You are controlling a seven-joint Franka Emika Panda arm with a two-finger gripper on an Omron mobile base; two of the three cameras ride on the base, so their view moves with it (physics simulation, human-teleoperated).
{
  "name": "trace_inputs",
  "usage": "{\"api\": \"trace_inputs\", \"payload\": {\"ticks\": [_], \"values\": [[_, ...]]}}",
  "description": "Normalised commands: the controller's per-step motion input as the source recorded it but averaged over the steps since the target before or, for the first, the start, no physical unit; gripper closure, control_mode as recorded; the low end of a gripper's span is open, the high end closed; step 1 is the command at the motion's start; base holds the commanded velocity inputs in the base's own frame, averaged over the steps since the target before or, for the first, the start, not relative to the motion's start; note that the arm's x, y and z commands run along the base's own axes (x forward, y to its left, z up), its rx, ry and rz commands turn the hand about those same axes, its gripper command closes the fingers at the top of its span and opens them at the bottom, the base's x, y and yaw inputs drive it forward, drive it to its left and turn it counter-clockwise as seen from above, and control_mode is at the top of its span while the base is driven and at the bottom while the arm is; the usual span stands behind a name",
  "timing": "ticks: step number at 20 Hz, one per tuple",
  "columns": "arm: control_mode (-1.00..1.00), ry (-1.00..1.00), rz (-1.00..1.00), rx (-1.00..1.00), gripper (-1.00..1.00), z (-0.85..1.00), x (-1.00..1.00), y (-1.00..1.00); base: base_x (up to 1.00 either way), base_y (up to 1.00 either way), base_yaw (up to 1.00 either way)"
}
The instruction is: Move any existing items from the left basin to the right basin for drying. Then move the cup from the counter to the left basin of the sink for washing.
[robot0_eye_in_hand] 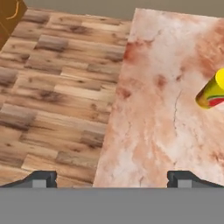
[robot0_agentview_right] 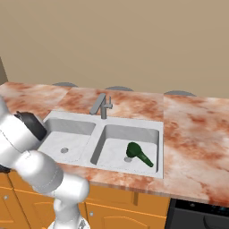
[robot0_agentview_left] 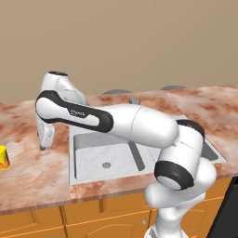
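Cup point(robot0_agentview_left: 3, 157): small bright yellow cylinder with a red-orange mark, upright on the counter point(robot0_agentview_left: 32, 172) at the far left edge of the left base view, well apart from the sink point(robot0_agentview_left: 93, 160); seen again at the right edge of the hand view point(robot0_eye_in_hand: 213, 92).

Gripper point(robot0_eye_in_hand: 111, 177): hung over the counter left of the sink, between sink and cup; fingertips point(robot0_eye_in_hand: 41, 178) spread wide, nothing between them, bare stone and plank floor point(robot0_eye_in_hand: 52, 96) below.

Obstruction: white arm with dark joints stretched across the sink in the left base view, hiding much of the far bowl.

Left basin point(robot0_agentview_right: 67, 141): squarish grey metal, round drain, bare.

Right basin point(robot0_agentview_right: 112, 150): wider grey metal; dark green utensil point(robot0_agentview_right: 138, 154) lying on its floor, bulbous head toward the middle, tapering handle toward the right wall.

Faucet point(robot0_agentview_right: 102, 105): grey, angular, at middle back.

Counter: reddish-brown and cream marbled stone over orange wooden cabinets point(robot0_agentview_left: 69, 216).
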Motion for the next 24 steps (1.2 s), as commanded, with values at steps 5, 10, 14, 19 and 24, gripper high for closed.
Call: {"api": "trace_inputs", "payload": {"ticks": [5, 10, 14, 19, 24], "values": [[-1.0, -0.11, 0.37, -0.05, -1.0, -0.02, 0.02, 0.17, 0.0, 0.0, 0.0], [-1.0, -0.14, 0.36, -0.01, -1.0, 0.0, 0.25, 0.06, 0.0, 0.0, 0.0], [-1.0, -0.12, 0.38, 0.0, -1.0, -0.02, 0.19, 0.0, 0.0, 0.0, 0.0], [-1.0, -0.14, 0.35, 0.0, -1.0, -0.04, 0.18, 0.13, 0.0, 0.0, 0.0], [-1.0, -0.15, 0.22, 0.0, -1.0, -0.03, 0.08, 0.35, 0.0, 0.0, 0.0]]}}
